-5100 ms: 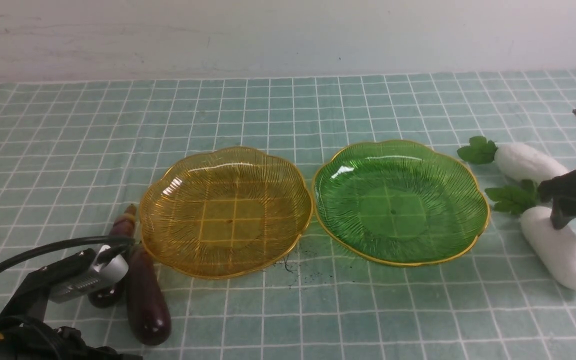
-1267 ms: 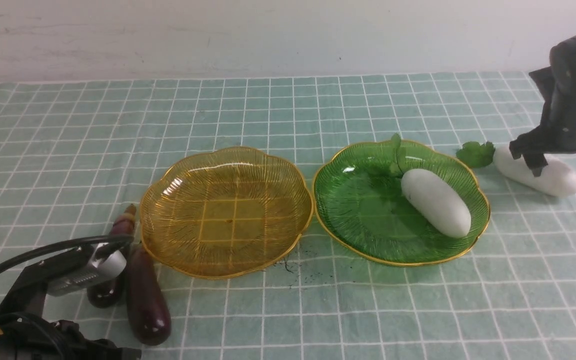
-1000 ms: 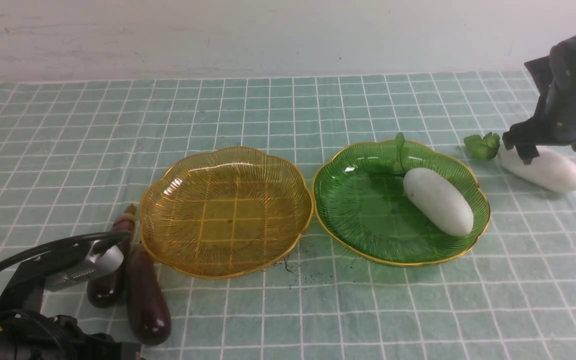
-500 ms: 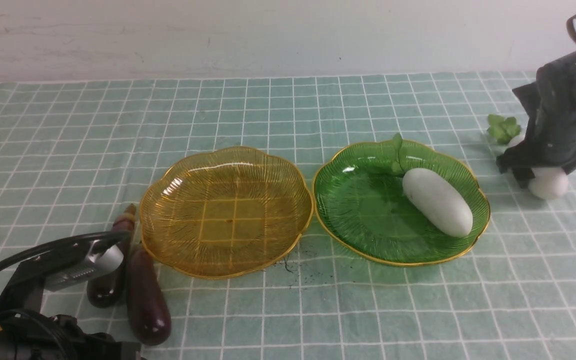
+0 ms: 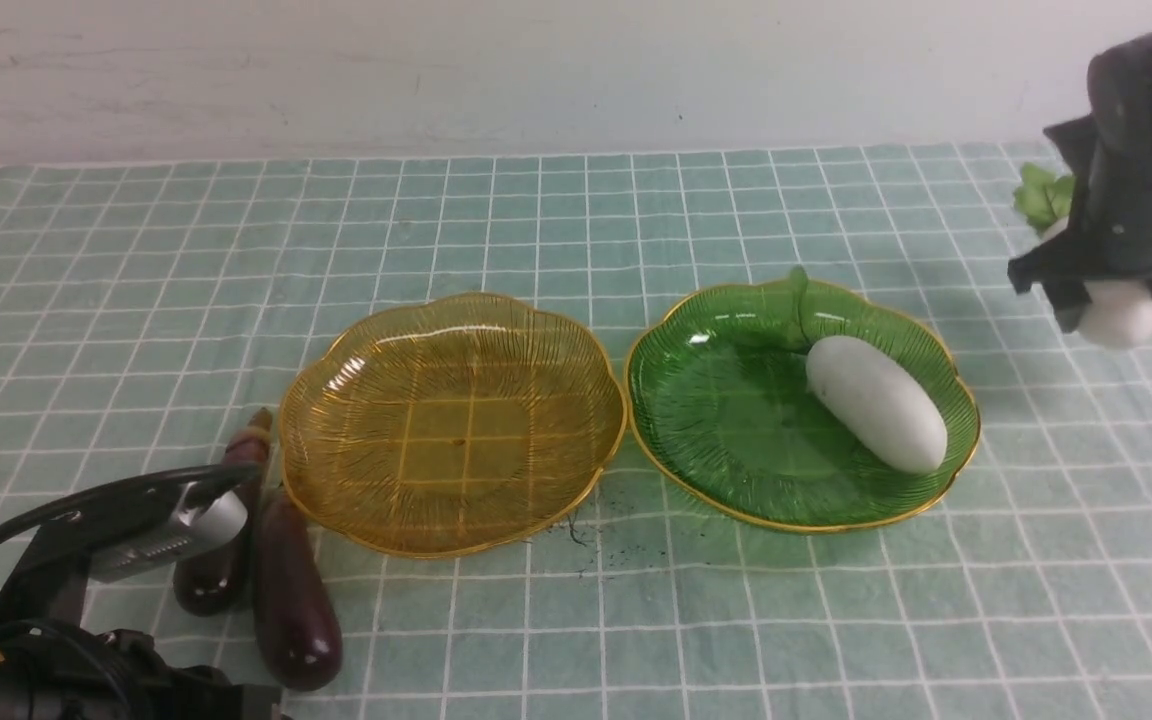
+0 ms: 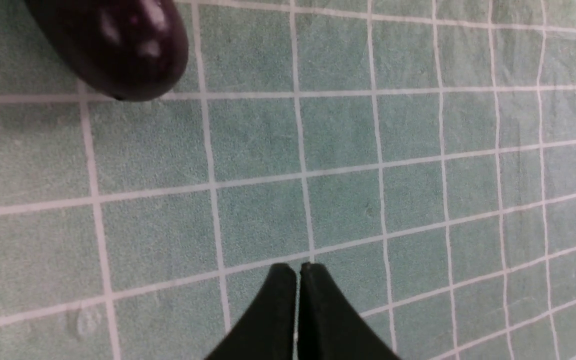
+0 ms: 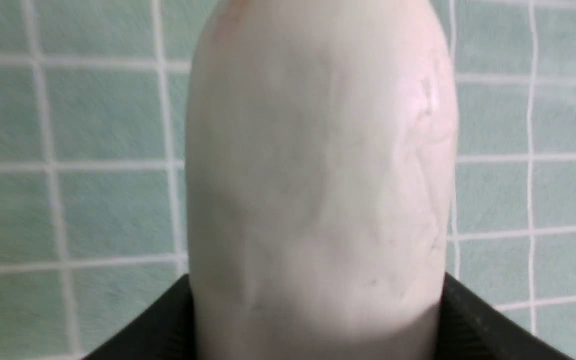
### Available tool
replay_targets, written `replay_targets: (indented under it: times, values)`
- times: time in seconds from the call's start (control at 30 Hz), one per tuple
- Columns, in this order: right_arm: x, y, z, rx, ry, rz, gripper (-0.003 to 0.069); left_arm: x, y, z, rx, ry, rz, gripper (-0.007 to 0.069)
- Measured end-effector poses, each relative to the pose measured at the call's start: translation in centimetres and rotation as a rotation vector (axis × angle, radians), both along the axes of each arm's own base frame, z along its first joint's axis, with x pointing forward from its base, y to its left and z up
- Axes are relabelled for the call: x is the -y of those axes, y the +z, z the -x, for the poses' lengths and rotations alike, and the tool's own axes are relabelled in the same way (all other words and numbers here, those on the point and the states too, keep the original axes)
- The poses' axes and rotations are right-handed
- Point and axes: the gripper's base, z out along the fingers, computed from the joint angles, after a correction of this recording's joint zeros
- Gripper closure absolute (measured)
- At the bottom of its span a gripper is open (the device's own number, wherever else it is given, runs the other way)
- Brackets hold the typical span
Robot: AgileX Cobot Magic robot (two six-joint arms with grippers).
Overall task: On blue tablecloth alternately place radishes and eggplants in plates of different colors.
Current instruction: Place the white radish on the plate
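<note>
Pale blue tablecloth (image 5: 536, 220) covers the surface. At centre, the amber-yellow plate (image 5: 451, 425) sits left of the green plate (image 5: 726, 420), which alone carries a radish (image 5: 876, 405), leaves far-left, blunt end near-right. Far right, the right tool (image 5: 1106, 285) grips a second radish (image 5: 1121, 315) off the cloth, leaves far and up. Near left lie two eggplants (image 5: 294, 600), caps far, and the left tool (image 6: 298, 280) is closed beside them.

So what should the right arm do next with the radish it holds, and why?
Probably swing the right gripper across over the green plate and lower toward its bare half. It grips the second radish clear of the tablecloth, and the first radish already lies in that plate's other half.
</note>
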Motion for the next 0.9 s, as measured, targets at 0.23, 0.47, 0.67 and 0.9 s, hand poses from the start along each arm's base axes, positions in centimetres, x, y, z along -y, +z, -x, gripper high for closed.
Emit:
replay_targets:
  times: [0.23,0.47,0.67,0.9]
  values:
    - [-3.8,4.9,2.2,0.073,0.035,-0.348,0.0169,-0.1,-0.1,0.0,0.008,-0.009,-0.018,0.0632]
    - [-10.6,3.5,5.4,-0.055,0.263,-0.383,0.0169,-0.2,0.0,-0.2,0.03,0.006,-0.028,0.0632]
    - [-14.3,-1.8,6.8,-0.23,0.354,-0.278,0.0169,-0.3,0.0,-0.4,0.043,0.011,-0.033,0.0632]
    - [-16.5,-6.1,7.1,-0.326,0.374,-0.188,0.0169,-0.3,0.0,-0.4,0.041,0.011,-0.033,0.0631]
